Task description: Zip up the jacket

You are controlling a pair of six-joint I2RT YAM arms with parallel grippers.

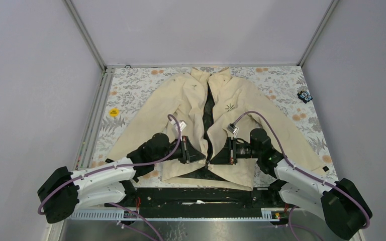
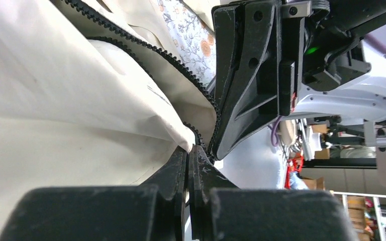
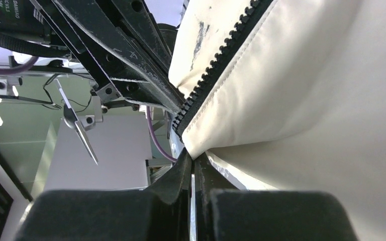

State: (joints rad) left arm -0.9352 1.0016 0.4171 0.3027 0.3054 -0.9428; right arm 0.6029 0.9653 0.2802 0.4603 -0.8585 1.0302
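Note:
The cream jacket [image 1: 241,103] lies open and face up on the table, collar at the far end, dark lining showing down the middle. Its dark zipper teeth [image 2: 151,47] run along both front edges. My left gripper [image 1: 204,157] is shut on the bottom corner of the jacket's left front panel [image 2: 181,138]. My right gripper [image 1: 209,160] is shut on the bottom corner of the right front panel [image 3: 201,145], with zipper teeth [image 3: 216,65] just above it. The two grippers face each other, tips nearly touching, well above the jacket's hem.
A floral cloth [image 1: 135,85] covers the table. A yellow round sticker [image 1: 113,112] lies at the left, a small dark object [image 1: 305,95] at the far right. A metal rail [image 1: 93,120] runs along the left edge.

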